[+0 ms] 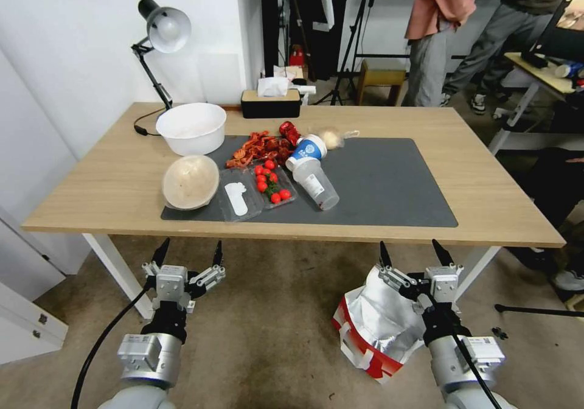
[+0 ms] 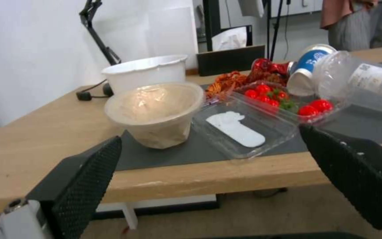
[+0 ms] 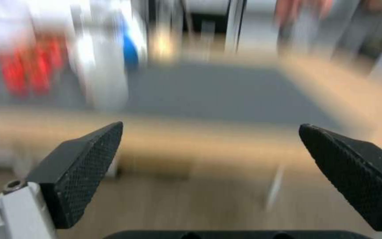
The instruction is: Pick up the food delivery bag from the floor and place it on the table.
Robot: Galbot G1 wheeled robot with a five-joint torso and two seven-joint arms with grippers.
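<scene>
Head view shows the food delivery bag point(image 1: 377, 324) lying on the floor point(image 1: 267, 336) at about 5 o'clock, just in front of the table point(image 1: 109, 184) near its right front leg, mouth open so the silver lining faces up and the red band lies along its lower edge. The right gripper point(image 1: 417, 252) hangs above the bag's upper rim with its two black fingers spread wide and nothing between them; whether they touch the foil cannot be told. The left gripper point(image 1: 188, 252) hovers at about 7 o'clock, level with the table's front edge, fingers likewise parted and empty, well apart from the bag. On the table a dark grey mat point(image 1: 389, 184) carries a white bowl point(image 1: 191, 128) at 11 o'clock, a paper bowl point(image 1: 190, 182) standing upright beside it, a clear tray point(image 1: 240, 199) with a white piece in it, a tray of cherry tomatoes point(image 1: 271, 185), a heap of red crayfish point(image 1: 258, 147), and a clear plastic cup point(image 1: 313, 181) lying on its side against a blue and white cup point(image 1: 307, 148). A desk lamp point(image 1: 161, 31) stands at the table's far left corner and a tissue box point(image 1: 271, 101) at 12 o'clock. From the left wrist view the left gripper's fingers point(image 2: 85, 186) frame the paper bowl and the clear tray from just below the table edge. The right wrist view is blurred, with the open fingers point(image 3: 85, 176) before the mat.
</scene>
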